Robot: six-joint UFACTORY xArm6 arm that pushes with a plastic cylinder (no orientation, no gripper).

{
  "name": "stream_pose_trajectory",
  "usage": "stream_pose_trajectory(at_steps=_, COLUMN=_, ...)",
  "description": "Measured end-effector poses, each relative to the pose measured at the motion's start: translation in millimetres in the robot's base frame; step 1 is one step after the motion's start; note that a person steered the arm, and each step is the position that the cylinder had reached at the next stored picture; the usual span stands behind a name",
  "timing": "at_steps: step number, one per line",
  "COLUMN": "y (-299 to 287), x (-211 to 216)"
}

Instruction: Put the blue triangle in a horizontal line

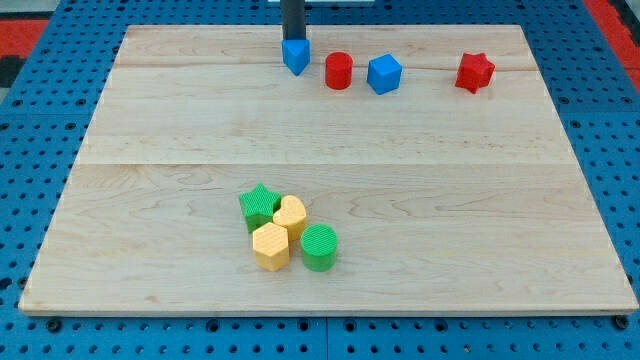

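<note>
Nearest the camera, toward the view's bottom, sits a tight cluster of four plastic blocks: a yellow hexagonal block point(270, 246), a green cylinder point(319, 247), a yellow heart-shaped block point(291, 214) and a green star point(260, 205), all touching or nearly so on the pale wooden desk point(150, 200).

Along the view's top runs a row: the small blue triangle block point(295, 55), a red cylinder point(339, 71), a blue cube-like block point(384, 74) and, well apart to the view's right, a red star point(475, 72).

My tip point(292, 40) stands directly behind the blue triangle, touching its far edge, so the block lies from the tip toward the view's bottom. The triangle sits slightly higher in the view than its neighbours; a short push down-view should level it with them. Its point seems to face the view's bottom, with no marked long axis. There is no gripper, only the rod.
</note>
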State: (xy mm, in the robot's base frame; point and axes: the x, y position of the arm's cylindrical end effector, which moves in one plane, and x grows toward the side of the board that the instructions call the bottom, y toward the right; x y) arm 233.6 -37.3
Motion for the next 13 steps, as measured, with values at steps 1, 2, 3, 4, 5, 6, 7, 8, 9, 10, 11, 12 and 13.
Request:
stream_pose_trajectory(at_steps=1, y=0, x=17)
stream_pose_trajectory(at_steps=2, y=-1, x=10)
stream_pose_trajectory(at_steps=3, y=34, x=-14)
stream_pose_trajectory(at_steps=4, y=63, x=-25)
stream_pose_trajectory(at_steps=5, y=90, x=-30)
stream_pose_trajectory(at_steps=6, y=112, x=-35)
stream_pose_trajectory(at_steps=7, y=134, x=-37)
stream_pose_trajectory(at_steps=8, y=162, x=-39)
stream_pose_trajectory(at_steps=9, y=190, x=-41)
stream_pose_trajectory(at_steps=10, y=213, x=-43)
stream_pose_trajectory(at_steps=11, y=248, x=-42)
stream_pose_trajectory(at_steps=12, y=281, x=-42)
stream_pose_trajectory(at_steps=13, y=297, x=-42)
